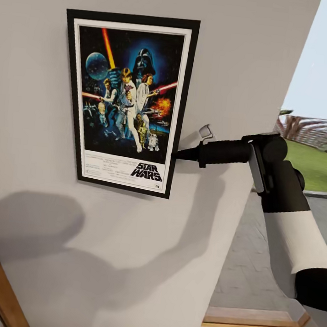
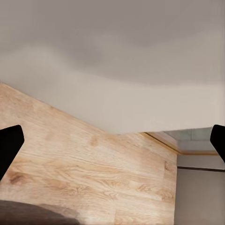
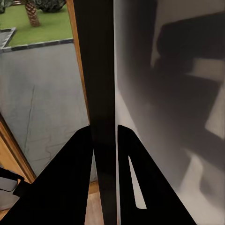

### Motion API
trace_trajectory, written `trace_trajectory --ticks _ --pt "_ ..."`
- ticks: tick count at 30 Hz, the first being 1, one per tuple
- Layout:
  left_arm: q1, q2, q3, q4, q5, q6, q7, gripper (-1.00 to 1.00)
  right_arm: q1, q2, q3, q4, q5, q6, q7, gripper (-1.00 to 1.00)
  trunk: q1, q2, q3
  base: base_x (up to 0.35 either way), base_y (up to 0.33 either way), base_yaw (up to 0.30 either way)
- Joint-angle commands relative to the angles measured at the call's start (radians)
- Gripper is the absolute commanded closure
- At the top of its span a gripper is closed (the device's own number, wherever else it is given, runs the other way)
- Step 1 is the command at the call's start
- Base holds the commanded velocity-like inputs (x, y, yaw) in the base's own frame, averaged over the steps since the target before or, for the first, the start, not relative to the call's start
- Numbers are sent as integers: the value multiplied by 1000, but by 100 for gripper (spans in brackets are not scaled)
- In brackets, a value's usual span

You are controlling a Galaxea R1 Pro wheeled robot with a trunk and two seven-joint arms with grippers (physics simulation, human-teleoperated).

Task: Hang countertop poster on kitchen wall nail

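— Right tool first: your fingers are clamped on the poster's right frame edge, low down. The right wrist view shows one finger on each side of the black frame.

— Where's the poster relative to the wall?

— Held just off it, upright, long axis vertical, tilted slightly. It lies to the tool's left, so your way out is rightward, away from the frame.

— Left tool?

— Spread open, holding nothing, low over a wooden surface. Your right arm is the one at the poster.

— The nail?

— You can't see it; I judge it's behind the frame, if the poster has caught.
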State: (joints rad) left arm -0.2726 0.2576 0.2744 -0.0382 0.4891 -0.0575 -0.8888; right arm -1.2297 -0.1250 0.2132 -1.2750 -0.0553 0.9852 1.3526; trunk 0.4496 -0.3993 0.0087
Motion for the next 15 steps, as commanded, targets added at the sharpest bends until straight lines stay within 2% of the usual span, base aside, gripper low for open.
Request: trace_trajectory --ticks 1,11,15 --pt "0 0 8 1 -9 -6 -2 -100 -1 -1 2 0 -7 12 0 100 0 -1 0 0 48 0" --pt "0 0 8 1 -9 -6 -2 -100 -1 -1 2 0 -7 12 0 100 0 -1 0 0 54 0" --pt "0 0 8 2 -9 -6 -2 -100 -1 -1 2 0 -7 12 0 100 0 -1 0 0 128 0"
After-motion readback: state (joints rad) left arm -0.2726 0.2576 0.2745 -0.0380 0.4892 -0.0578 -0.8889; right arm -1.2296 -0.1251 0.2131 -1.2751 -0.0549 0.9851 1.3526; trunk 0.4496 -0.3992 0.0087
